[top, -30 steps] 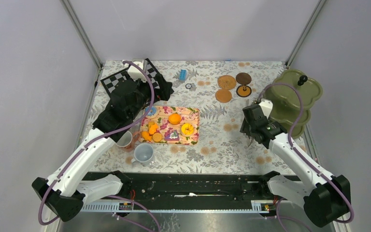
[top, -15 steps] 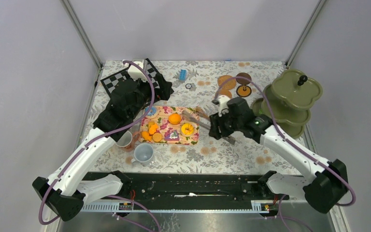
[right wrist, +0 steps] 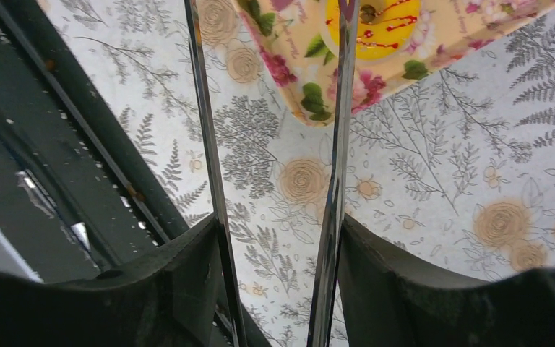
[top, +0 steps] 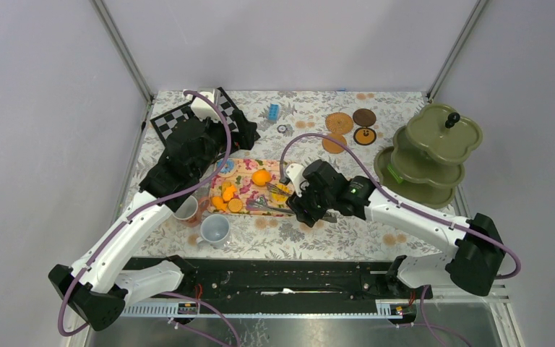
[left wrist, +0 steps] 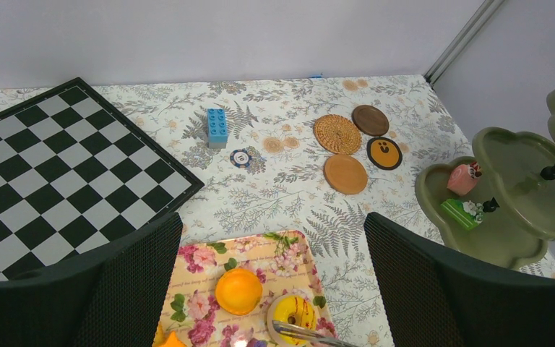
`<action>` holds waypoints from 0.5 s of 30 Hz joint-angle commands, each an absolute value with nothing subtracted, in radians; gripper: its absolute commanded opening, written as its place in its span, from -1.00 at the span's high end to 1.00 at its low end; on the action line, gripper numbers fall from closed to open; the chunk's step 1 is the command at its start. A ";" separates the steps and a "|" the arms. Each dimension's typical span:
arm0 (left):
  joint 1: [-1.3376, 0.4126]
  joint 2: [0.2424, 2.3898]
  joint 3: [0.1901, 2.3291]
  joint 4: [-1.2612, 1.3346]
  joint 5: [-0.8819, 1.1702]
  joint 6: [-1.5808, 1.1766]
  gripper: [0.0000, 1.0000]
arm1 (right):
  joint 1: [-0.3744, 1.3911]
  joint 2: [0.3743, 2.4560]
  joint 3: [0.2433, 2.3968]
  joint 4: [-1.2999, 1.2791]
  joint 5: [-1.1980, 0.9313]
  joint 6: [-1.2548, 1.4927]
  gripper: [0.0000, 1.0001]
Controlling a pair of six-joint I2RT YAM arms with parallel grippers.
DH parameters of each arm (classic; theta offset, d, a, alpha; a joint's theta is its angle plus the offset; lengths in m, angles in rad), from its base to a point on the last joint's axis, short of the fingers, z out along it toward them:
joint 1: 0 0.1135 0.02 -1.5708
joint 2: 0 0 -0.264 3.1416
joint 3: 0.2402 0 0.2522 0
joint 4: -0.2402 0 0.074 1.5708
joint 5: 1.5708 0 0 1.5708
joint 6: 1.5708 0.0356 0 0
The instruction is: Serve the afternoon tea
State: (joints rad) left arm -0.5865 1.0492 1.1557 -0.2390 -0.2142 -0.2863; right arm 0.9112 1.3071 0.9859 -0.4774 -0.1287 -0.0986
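Tongs: polished, mirror-bright metal. Left fingers: matt black, finely textured plastic. Upper-centre coaster: rough woven fibre. Tiered stand: smooth, glossy.

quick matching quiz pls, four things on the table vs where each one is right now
Things:
1. blue brick
2. yellow donut
3. green cake
4. tongs

Places:
A. on the tiered stand
B. held in the right pincer
C. on the floral tray
D. beside the chessboard

Pairs: 1-D, 2-C, 3-A, 4-B
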 commanded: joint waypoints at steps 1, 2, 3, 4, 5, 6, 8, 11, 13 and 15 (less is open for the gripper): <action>-0.581 1.045 1.167 -0.211 -0.225 -0.278 -0.98 | 0.932 1.343 1.044 -0.489 -0.033 -0.160 -0.23; -0.580 1.046 1.167 -0.212 -0.225 -0.278 -0.98 | 0.936 1.352 1.046 -0.491 -0.029 -0.163 -0.23; -0.580 1.047 1.167 -0.212 -0.225 -0.278 -0.98 | 0.938 1.360 1.046 -0.492 -0.029 -0.166 -0.23; -0.581 1.047 1.167 -0.211 -0.225 -0.278 -0.98 | 0.941 1.366 1.047 -0.491 -0.030 -0.171 -0.23; -0.581 1.048 1.167 -0.212 -0.225 -0.278 -0.98 | 0.943 1.372 1.048 -0.491 -0.034 -0.172 -0.23; -0.581 1.049 1.167 -0.211 -0.224 -0.278 -0.98 | 0.943 1.379 1.048 -0.489 -0.036 -0.172 -0.23; -0.581 1.049 1.168 -0.212 -0.223 -0.279 -0.98 | 0.945 1.388 1.049 -0.483 -0.039 -0.172 -0.23; -0.581 1.049 1.168 -0.212 -0.222 -0.278 -0.98 | 0.946 1.403 1.050 -0.473 -0.044 -0.170 -0.23; -0.579 1.049 1.169 -0.212 -0.222 -0.278 -0.98 | 0.946 1.422 1.054 -0.472 -0.035 -0.165 -0.23; -0.580 1.050 1.168 -0.211 -0.222 -0.278 -0.98 | 0.946 1.440 1.061 -0.472 -0.025 -0.158 -0.22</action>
